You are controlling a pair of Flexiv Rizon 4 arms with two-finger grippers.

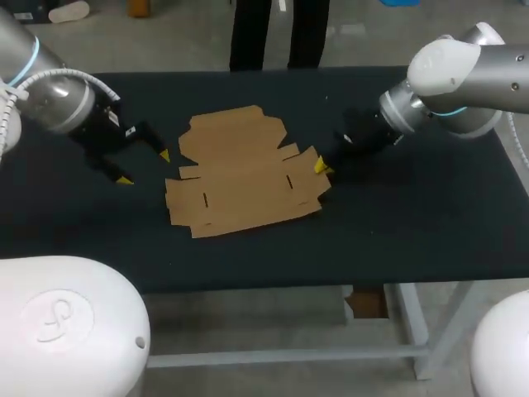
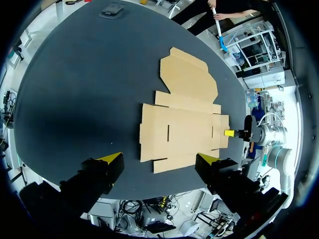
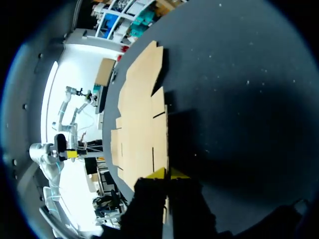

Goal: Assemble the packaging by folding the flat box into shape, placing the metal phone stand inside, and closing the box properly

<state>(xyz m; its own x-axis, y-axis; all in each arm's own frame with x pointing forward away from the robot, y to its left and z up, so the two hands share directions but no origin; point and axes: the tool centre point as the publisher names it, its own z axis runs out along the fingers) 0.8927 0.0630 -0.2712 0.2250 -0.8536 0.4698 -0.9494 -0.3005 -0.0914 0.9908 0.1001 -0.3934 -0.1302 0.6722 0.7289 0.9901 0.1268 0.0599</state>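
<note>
The flat brown cardboard box (image 1: 244, 169) lies unfolded in the middle of the black table, its large lid flap pointing to the far side. My left gripper (image 1: 144, 167) hovers just left of it, open wide and holding nothing; in its own view the box (image 2: 184, 114) lies ahead of the left gripper (image 2: 159, 160). My right gripper (image 1: 321, 167) is shut, its yellow tips pressed together at the box's right side flap. The right wrist view shows the right gripper (image 3: 167, 174) at the edge of the cardboard (image 3: 142, 119). I see the metal phone stand near the table's far edge.
The metal phone stand lies near the table's far edge, well beyond the box. The black table (image 1: 413, 223) is bare to the right of the box and along its front edge.
</note>
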